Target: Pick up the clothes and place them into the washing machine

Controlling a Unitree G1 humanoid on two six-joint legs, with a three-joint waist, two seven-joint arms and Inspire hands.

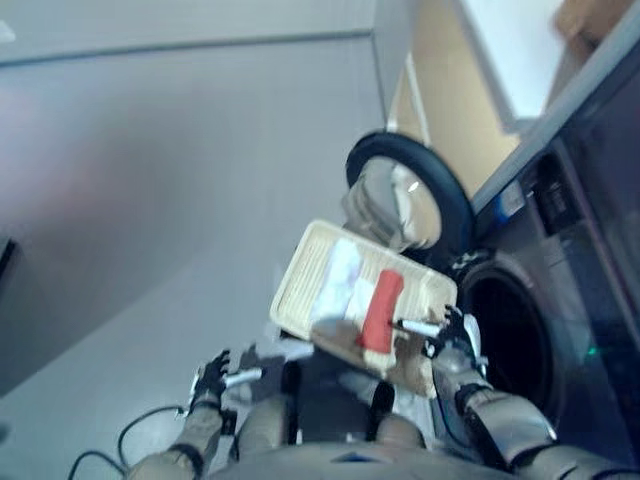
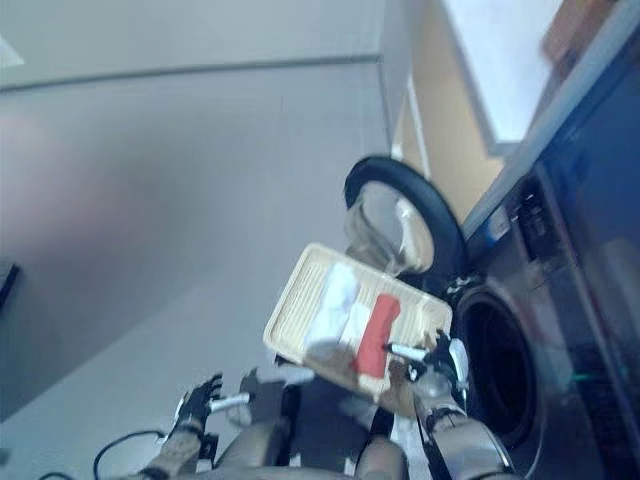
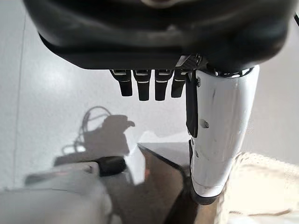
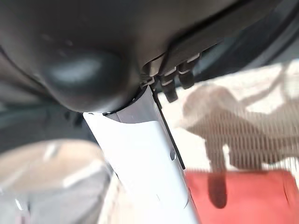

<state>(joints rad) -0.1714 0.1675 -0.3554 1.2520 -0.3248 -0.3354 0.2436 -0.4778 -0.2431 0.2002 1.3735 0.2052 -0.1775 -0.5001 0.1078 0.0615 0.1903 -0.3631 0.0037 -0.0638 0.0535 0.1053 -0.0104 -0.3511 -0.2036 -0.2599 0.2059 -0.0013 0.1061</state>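
Note:
A cream woven basket [image 1: 300,285] is raised above the floor in front of me. In it lie a rolled red cloth [image 1: 381,310] and a white cloth [image 1: 345,272]. The washing machine's dark drum opening [image 1: 508,335] is just right of the basket, and its round door [image 1: 412,190] is swung open behind it. My right hand [image 1: 449,336] hovers over the basket's right edge, open and empty; its wrist view shows the red cloth [image 4: 238,196] just below the thumb. My left hand [image 1: 212,377] hangs open over the floor, left of the basket.
The grey floor [image 1: 150,200] stretches to the left and behind the basket. The washing machine's dark front panel [image 1: 590,250] fills the right side. A beige wall [image 1: 445,90] rises behind the open door.

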